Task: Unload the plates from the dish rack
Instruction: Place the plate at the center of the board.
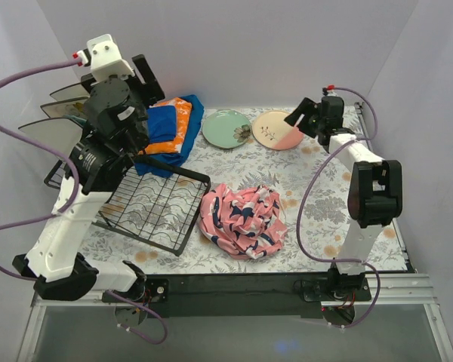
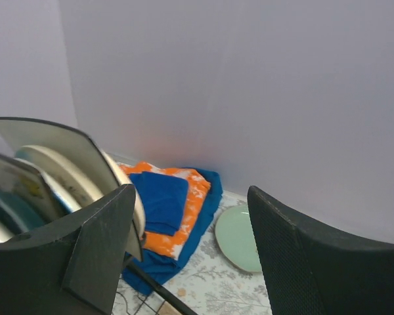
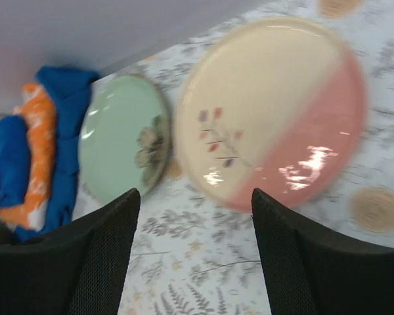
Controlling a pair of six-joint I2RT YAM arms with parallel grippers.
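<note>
The black wire dish rack [image 1: 160, 202] stands at the left, and several plates [image 1: 59, 102] stand upright in its far slots. My left gripper [image 1: 152, 84] is open and empty, raised beside them. In the left wrist view its left finger [image 2: 98, 249] is just in front of the nearest upright plate [image 2: 59, 147]. A mint green plate [image 1: 226, 128] and a cream-and-pink plate [image 1: 277, 130] lie flat on the table at the back. My right gripper [image 1: 298, 117] is open and empty just above the cream-and-pink plate [image 3: 276, 111], with the mint plate [image 3: 121, 141] to its left.
Folded blue-orange cloths [image 1: 170, 128] lie between the rack and the mint plate. A crumpled pink patterned cloth [image 1: 241, 219] lies in the middle near the front. White walls close in the back and both sides. A rack wire [image 2: 157, 292] crosses below my left gripper.
</note>
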